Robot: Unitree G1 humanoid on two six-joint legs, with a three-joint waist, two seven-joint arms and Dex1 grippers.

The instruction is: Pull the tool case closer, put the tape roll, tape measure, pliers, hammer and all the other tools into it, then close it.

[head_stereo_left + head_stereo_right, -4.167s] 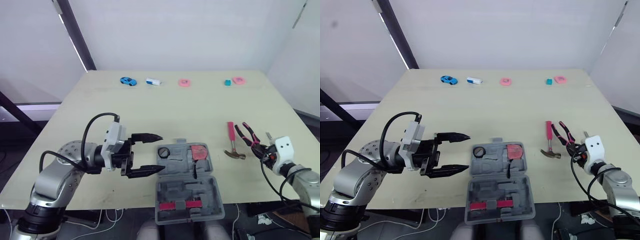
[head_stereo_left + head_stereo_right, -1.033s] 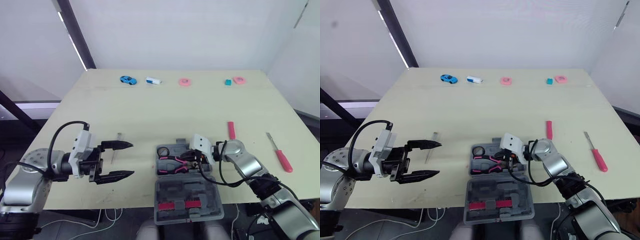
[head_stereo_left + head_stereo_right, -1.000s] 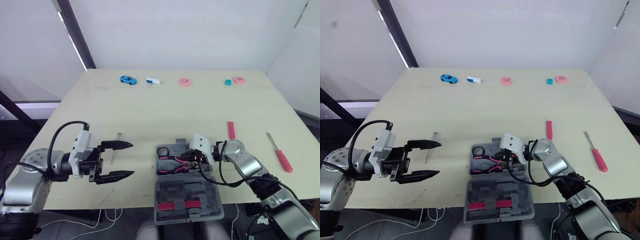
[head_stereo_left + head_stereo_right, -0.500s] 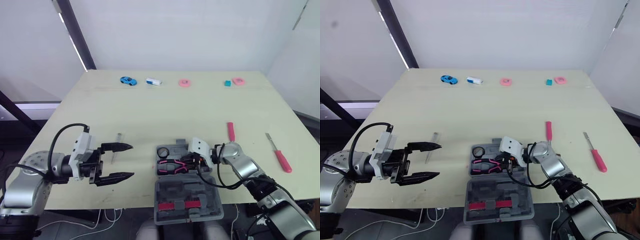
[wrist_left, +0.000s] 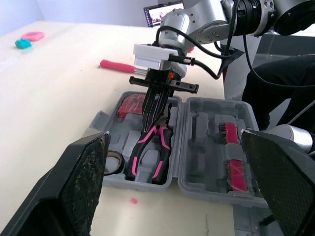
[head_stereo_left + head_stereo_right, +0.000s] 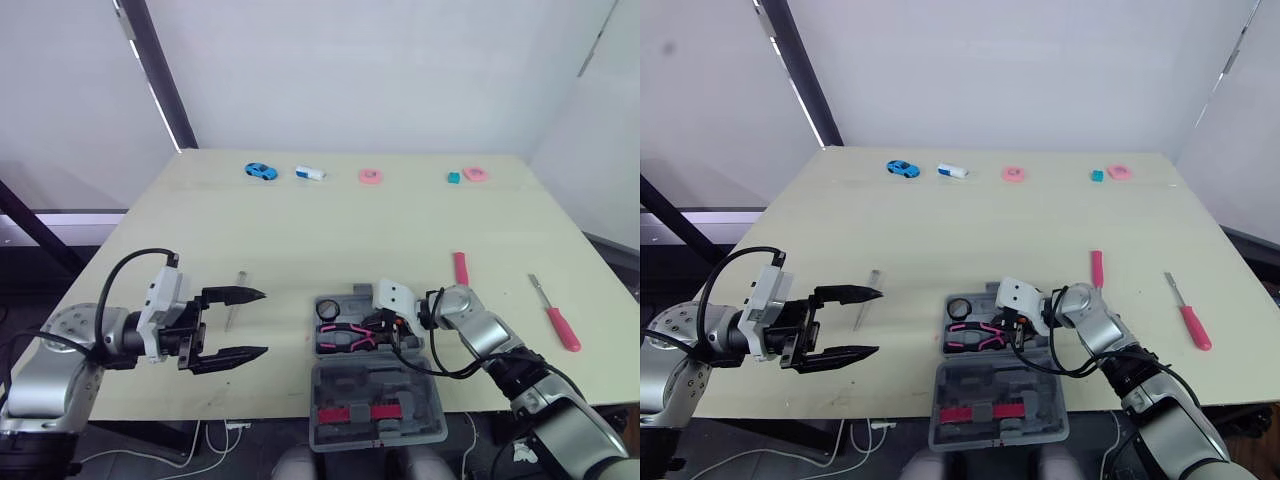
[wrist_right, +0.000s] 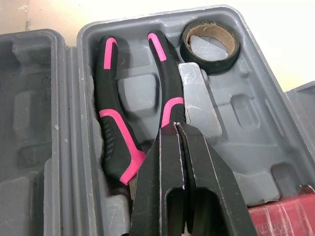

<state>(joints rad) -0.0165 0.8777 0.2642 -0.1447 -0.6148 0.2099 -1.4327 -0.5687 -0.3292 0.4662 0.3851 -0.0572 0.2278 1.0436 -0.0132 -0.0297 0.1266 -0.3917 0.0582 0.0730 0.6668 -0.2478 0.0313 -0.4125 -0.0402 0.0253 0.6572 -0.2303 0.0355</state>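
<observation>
The grey tool case (image 6: 372,400) lies open at the table's front edge. In its far half sit the black tape roll (image 7: 210,42), the red tape measure (image 5: 130,105) and the pink-handled pliers (image 7: 115,123). My right gripper (image 7: 175,127) is shut, its tips together just over the pliers' handle, with nothing seen between them. My left gripper (image 6: 262,322) hangs wide open left of the case, holding nothing. The hammer's red handle (image 6: 460,268) lies right of the case, its head hidden behind my right arm. A pink-handled screwdriver (image 6: 562,327) lies farther right.
A thin metal rod (image 6: 238,285) lies just beyond my left gripper. Along the far edge stand a blue toy car (image 6: 261,171), a white item (image 6: 309,173), two pink rings (image 6: 370,177) and a teal block (image 6: 453,177). The case's near half overhangs the table edge.
Over the last second my right gripper stayed low over the pliers in the case's far half. My left gripper stayed open in place. The camera shifted slightly.
</observation>
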